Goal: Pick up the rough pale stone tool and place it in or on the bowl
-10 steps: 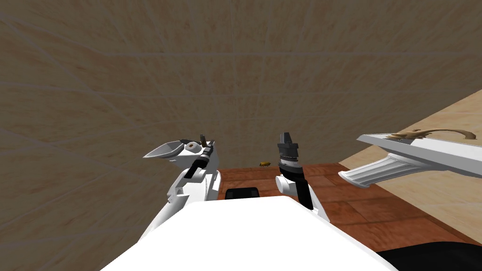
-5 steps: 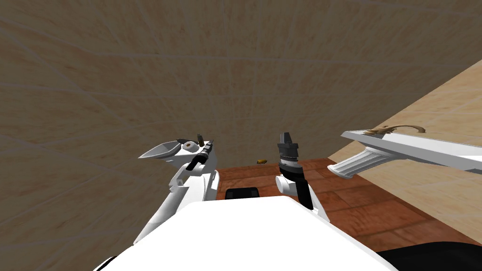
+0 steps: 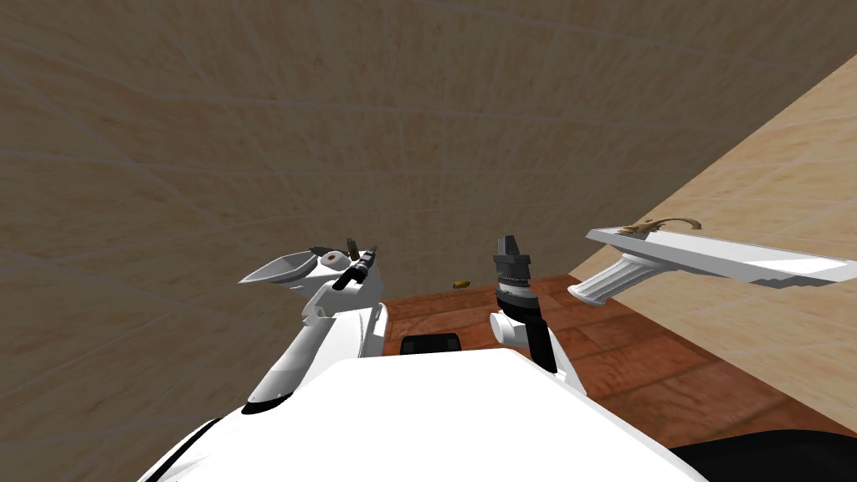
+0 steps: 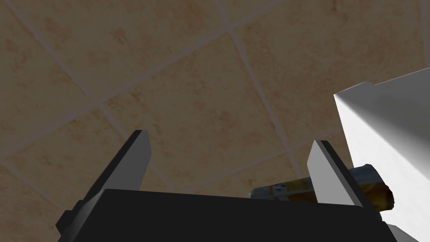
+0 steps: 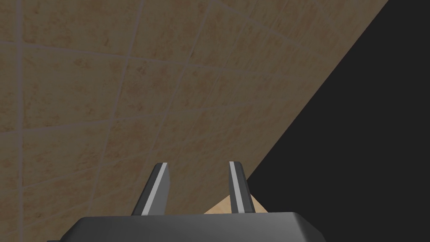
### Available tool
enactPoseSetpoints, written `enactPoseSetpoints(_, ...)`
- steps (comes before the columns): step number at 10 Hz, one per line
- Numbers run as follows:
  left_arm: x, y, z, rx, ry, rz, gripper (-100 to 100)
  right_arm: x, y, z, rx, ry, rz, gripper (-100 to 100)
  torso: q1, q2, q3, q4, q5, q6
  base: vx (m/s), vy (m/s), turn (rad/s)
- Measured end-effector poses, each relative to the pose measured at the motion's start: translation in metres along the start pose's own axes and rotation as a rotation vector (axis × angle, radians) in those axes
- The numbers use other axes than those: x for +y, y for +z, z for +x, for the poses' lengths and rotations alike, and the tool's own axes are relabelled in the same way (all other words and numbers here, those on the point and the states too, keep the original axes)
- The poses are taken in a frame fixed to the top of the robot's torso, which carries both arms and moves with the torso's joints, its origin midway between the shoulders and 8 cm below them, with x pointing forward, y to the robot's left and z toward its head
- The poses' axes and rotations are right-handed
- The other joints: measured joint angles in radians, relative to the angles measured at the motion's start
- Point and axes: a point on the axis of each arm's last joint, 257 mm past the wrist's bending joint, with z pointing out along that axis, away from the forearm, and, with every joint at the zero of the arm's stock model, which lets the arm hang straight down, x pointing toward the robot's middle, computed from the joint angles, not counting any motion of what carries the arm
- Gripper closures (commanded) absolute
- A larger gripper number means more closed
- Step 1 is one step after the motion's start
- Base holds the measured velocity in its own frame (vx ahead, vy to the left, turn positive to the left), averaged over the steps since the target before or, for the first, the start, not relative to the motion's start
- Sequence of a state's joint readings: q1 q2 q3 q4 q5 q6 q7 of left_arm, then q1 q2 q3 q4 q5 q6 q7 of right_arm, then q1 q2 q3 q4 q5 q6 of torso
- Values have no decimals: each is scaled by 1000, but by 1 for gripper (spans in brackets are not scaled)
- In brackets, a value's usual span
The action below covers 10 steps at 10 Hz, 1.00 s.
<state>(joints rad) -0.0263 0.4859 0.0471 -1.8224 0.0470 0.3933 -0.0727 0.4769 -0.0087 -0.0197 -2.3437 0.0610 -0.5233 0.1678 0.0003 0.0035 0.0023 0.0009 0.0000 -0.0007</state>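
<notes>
My left gripper (image 3: 361,249) is raised beside my chest, close to the tan tiled wall (image 3: 402,125). In the left wrist view it (image 4: 229,138) stands wide open with nothing between the fingers. A brown and gold oblong thing (image 4: 285,191) lies just beyond one finger, partly hidden by it. My right gripper (image 3: 506,243) points up at centre. Its fingers (image 5: 239,189) stand a narrow gap apart with nothing between them (image 5: 198,164). A small yellow-brown object (image 3: 460,284) lies on the red-brown floor at the wall's foot.
A white table top (image 3: 720,255) on a fluted pedestal (image 3: 607,283) juts in from the right, with a thin curled brown thing (image 3: 661,224) on it. A lighter tan wall (image 3: 778,167) rises behind it. A black area (image 5: 357,126) lies past the wall's edge.
My view has turned: the white table has slid left and up in the picture. My left forearm has swung slightly outward. Both grippers' fingers stand as before.
</notes>
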Motion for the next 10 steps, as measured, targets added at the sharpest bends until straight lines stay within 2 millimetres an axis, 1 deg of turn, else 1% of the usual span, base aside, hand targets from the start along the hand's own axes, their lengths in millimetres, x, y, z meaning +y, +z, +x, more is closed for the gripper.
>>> enactPoseSetpoints(2, 12, 12, -14, -14, 17, -53, -100, 0, 0, 0, 0, 0, 0, 0, 1, 0, 0, 0, 0, 0, -50, -9, -85)
enactPoseSetpoints(3, 12, 18, -25, -25, 28, -75, -100, 0, 0, 0, 0, 0, 0, 0, 1, 0, 0, 0, 0, 0, -48, -11, -66)
enactPoseSetpoints(4, 18, 21, -31, -31, 31, -103, -100, 0, 0, 0, 0, 0, 0, 0, 1, 0, 0, 0, 0, 0, -53, -12, -106)
enactPoseSetpoints(6, 24, 30, -47, -50, 42, -158, -100, 0, 0, 0, 0, 0, 0, 0, 1, 0, 0, 0, 0, 0, -47, -12, -93)
enactPoseSetpoints(7, 29, 37, -61, -64, 48, -187, -100, 0, 0, 0, 0, 0, 0, 0, 1, 0, 0, 0, 0, 0, -36, -7, -58)
enactPoseSetpoints(8, 33, 38, -67, -71, 50, -211, -100, 0, 0, 0, 0, 0, 0, 0, 1, -1, 0, 0, 0, 0, -35, -4, -87)
enactPoseSetpoints(9, 34, 42, -77, -86, 54, -238, -100, 0, 0, 0, 0, 0, 0, 0, 1, -1, -1, 0, 0, 0, -32, -2, -67)
enactPoseSetpoints(10, 42, 43, -85, -94, 54, -267, -100, 0, 0, 0, 0, 0, 0, 0, 2, -1, -1, 0, 0, 0, -37, -8, -101)
